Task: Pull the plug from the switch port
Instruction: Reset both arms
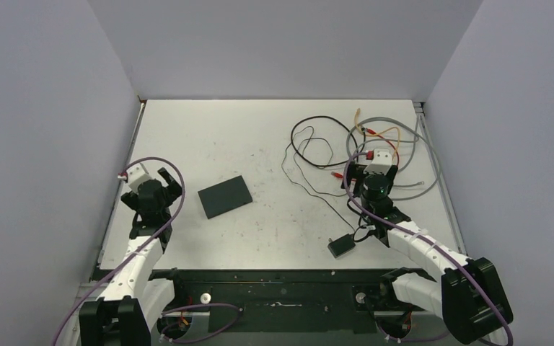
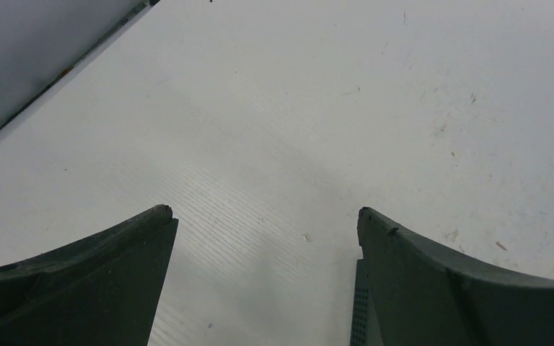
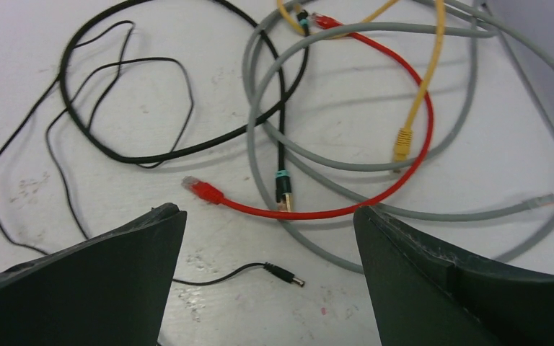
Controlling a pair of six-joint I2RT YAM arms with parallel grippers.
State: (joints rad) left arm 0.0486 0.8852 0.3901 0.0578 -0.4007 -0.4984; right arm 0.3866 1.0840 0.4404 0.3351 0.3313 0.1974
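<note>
Jaws wide apart and empty on left gripper [image 2: 265,216] and right gripper [image 3: 268,213], flat matte-black rectangular switch [image 1: 224,196] lying cable-free, tangled coloured cables [image 3: 332,213] far right, unplugging seemingly done.

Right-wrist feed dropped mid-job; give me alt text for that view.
The right gripper hangs open, holding nothing, over loose leads on the white table: a red Ethernet cable, a yellow cable, a grey cable, a teal-banded black cable, plus a thin black cord ending in a barrel plug. The switch is not in this view.
</note>
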